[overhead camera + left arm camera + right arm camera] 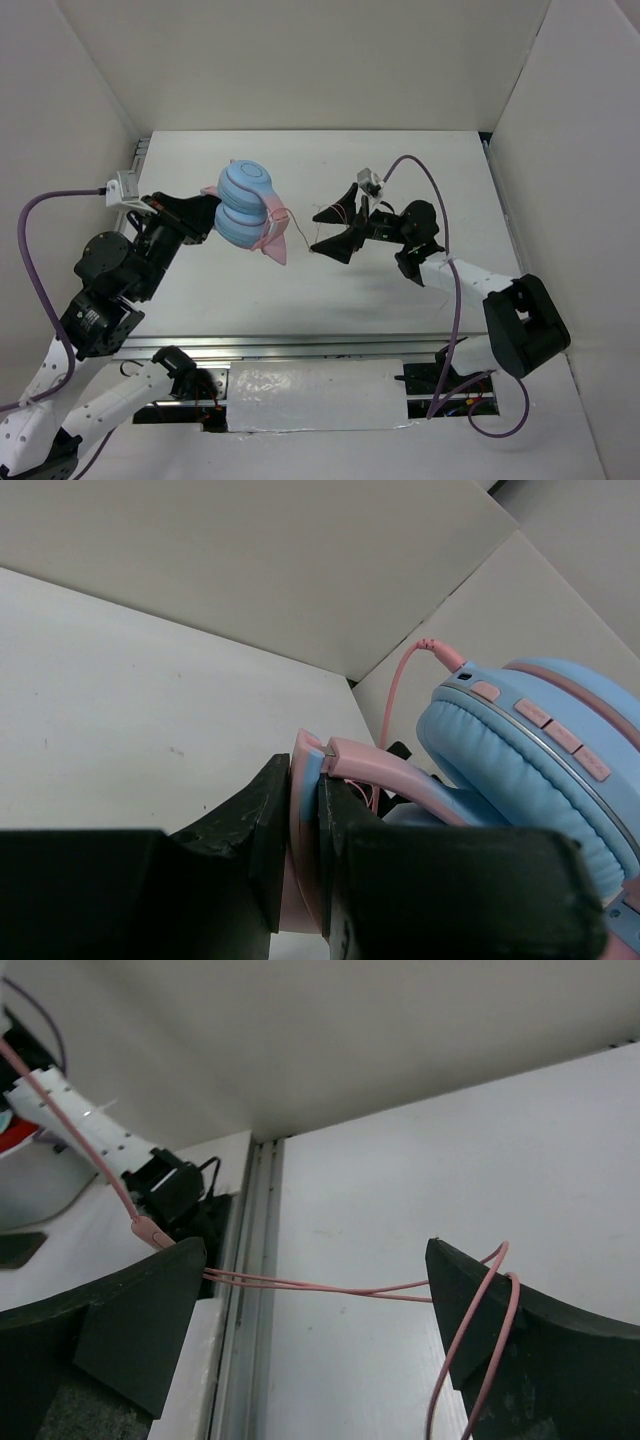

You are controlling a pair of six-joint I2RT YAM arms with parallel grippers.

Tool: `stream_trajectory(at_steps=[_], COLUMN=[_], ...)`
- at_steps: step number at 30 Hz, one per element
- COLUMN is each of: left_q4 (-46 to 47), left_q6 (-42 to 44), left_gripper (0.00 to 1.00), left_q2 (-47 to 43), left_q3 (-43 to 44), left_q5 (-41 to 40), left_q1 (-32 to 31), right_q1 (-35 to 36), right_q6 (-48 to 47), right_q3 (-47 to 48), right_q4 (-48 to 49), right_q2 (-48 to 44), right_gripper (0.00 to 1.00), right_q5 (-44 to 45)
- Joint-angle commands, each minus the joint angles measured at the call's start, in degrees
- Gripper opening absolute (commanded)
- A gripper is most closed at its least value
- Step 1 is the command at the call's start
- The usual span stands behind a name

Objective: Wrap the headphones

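The headphones (246,205) have light blue ear cups and a pink headband with cat-ear tips (276,247). They hang above the table's left middle. My left gripper (212,213) is shut on the headband; in the left wrist view the jaws (305,780) pinch the pink and blue band (308,825), with an ear cup (520,770) to the right. The thin pink cable (300,232) runs to my right gripper (315,233), which is open. In the right wrist view two cable strands (320,1285) stretch across between the spread fingers (315,1260), and a loop (490,1330) hangs round the right finger.
A white table (320,160) with white walls at the back and on both sides. A metal rail (300,345) runs along the near edge, with a white covered strip (320,395) in front. Purple arm cables (35,260) arc beside each arm.
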Motion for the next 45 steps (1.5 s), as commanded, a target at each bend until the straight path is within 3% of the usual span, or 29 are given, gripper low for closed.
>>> stream_trajectory(at_steps=[1, 5, 11, 13, 14, 18, 20, 23, 29, 37, 42, 45], left_q4=[5.3, 4.8, 3.9, 3.4, 3.0, 3.4, 3.2, 2.9, 0.7, 0.3, -0.1, 0.0], left_q6=[-1.8, -2.1, -1.4, -1.4, -1.1, -0.9, -1.0, -1.3, -2.8, -3.2, -3.4, -2.7], left_gripper=[0.0, 0.0, 0.0, 0.0, 0.0, 0.0, 0.0, 0.0, 0.0, 0.0, 0.0, 0.0], left_q2=[0.0, -0.2, -1.4, -1.9, -1.9, -2.3, -1.9, -0.7, 2.5, 5.7, 7.6, 9.0], left_q3=[5.2, 5.2, 5.0, 5.4, 5.8, 6.0, 6.8, 8.4, 12.8, 17.6, 20.4, 23.3], left_q5=[-1.6, -2.7, -5.2, -5.9, -6.3, -6.5, -6.7, -6.5, -7.6, -8.1, -9.6, -9.3], left_q1=[-0.2, -0.3, -0.2, -0.1, -0.2, -0.3, -0.2, -0.2, -0.2, -0.2, -0.2, -0.2], right_q1=[-1.0, -1.3, -1.6, -1.4, -1.3, 1.8, 4.9, 8.0, 13.9, 16.5, 16.5, 16.2], right_q6=[1.2, 1.7, -2.1, -6.5, -9.0, -21.6, -23.5, -23.8, -25.1, -25.2, -25.8, -24.3], right_q3=[4.8, 4.6, 3.8, 3.4, 3.4, 2.3, 2.1, 0.2, -1.0, 0.6, 3.5, 1.8], right_q4=[-0.6, 4.0, -3.1, -8.2, -15.4, -29.5, -33.3, -30.9, -25.3, -13.7, -15.9, -10.9], right_q2=[1.1, 1.9, -0.5, -2.3, -4.1, -9.6, -11.8, -12.9, -9.4, 1.8, 7.6, 10.2], right_gripper=[1.0, 1.0, 1.0, 1.0, 1.0, 1.0, 1.0, 1.0, 1.0, 1.0, 1.0, 1.0], right_q5=[-12.9, -20.2, -23.6, -20.0, -18.8, -4.1, 7.7, 19.4, 23.7, 20.1, 18.6, 20.7])
